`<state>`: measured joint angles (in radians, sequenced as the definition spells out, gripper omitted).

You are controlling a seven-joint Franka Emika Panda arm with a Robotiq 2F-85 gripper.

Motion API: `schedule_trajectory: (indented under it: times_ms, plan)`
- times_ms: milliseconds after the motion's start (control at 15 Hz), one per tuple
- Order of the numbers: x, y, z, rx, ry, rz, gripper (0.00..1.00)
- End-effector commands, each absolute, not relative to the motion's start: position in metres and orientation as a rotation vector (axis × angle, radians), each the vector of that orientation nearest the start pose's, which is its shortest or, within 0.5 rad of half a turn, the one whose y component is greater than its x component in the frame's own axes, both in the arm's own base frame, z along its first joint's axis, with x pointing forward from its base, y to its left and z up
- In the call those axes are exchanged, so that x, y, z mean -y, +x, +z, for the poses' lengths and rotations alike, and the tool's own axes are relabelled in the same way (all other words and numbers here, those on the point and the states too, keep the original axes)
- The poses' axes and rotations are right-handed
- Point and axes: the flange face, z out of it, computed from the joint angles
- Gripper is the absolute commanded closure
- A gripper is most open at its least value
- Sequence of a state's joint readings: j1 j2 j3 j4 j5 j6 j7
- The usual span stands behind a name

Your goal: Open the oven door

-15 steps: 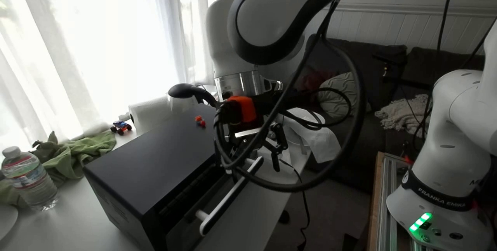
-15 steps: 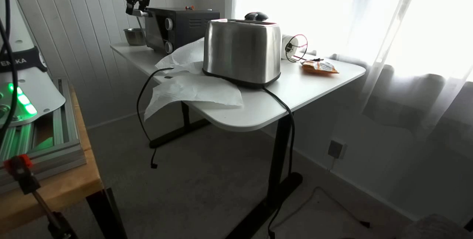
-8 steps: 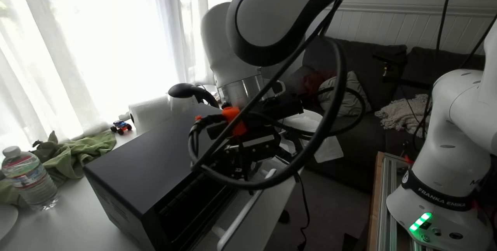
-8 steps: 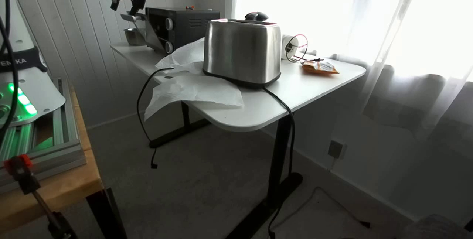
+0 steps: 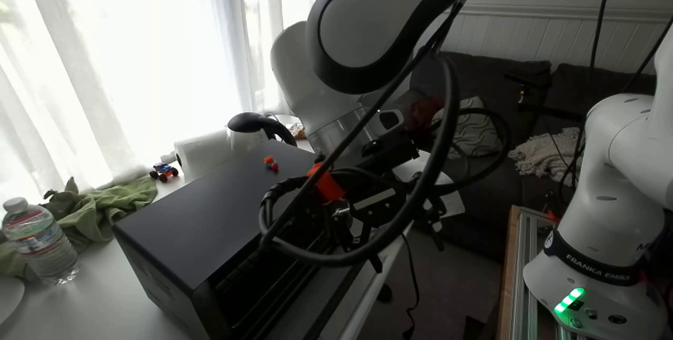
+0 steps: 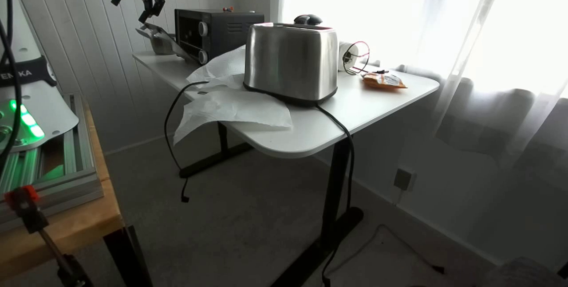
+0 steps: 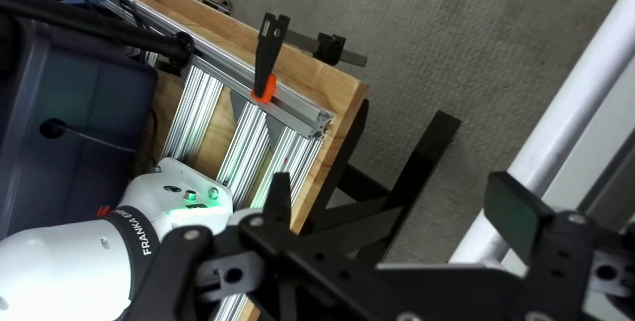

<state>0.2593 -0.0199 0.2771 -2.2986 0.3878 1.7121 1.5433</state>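
Observation:
The oven door [image 6: 172, 44] is swung partway down and slants outward from the black oven [image 5: 200, 219]. The dark inside of the oven shows in both exterior views. The door's silver bar handle [image 7: 536, 152] runs diagonally at the right of the wrist view, and its near end shows in an exterior view [image 5: 363, 306]. My gripper [image 7: 394, 192] is open with nothing between its fingers. One finger overlaps the handle in the wrist view. In an exterior view the gripper [image 6: 129, 10] is tilted, its lower finger at the door's top edge; I cannot tell whether they touch.
A silver toaster [image 6: 290, 63] and paper towels [image 6: 235, 109] are on the white table [image 6: 306, 145]. A metal bowl [image 6: 160, 45] stands behind the door. A small toy [image 5: 271, 163] lies on the oven. The wooden robot bench [image 7: 317, 80] is across a floor gap.
The oven door has swung further down and outward from slightly ajar. My gripper has moved away from the oven along with it and tilted.

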Motion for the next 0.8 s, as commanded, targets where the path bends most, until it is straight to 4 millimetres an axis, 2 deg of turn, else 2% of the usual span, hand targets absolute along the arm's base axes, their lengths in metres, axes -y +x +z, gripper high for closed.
schedule_trajectory:
  times_ms: [0, 267, 400, 600, 733]
  plan:
    - [-0.262, 0.355, 0.339, -1.750, -2.746, 1.073, 0.00]
    - [-0.263, 0.347, 0.346, -1.651, -2.782, 1.120, 0.00]
    - [-0.261, 0.342, 0.351, -1.669, -2.789, 1.111, 0.00]
    - [-0.256, 0.343, 0.364, -1.682, -2.830, 0.950, 0.00]
    - [-0.250, 0.346, 0.373, -1.635, -2.966, 0.802, 0.00]
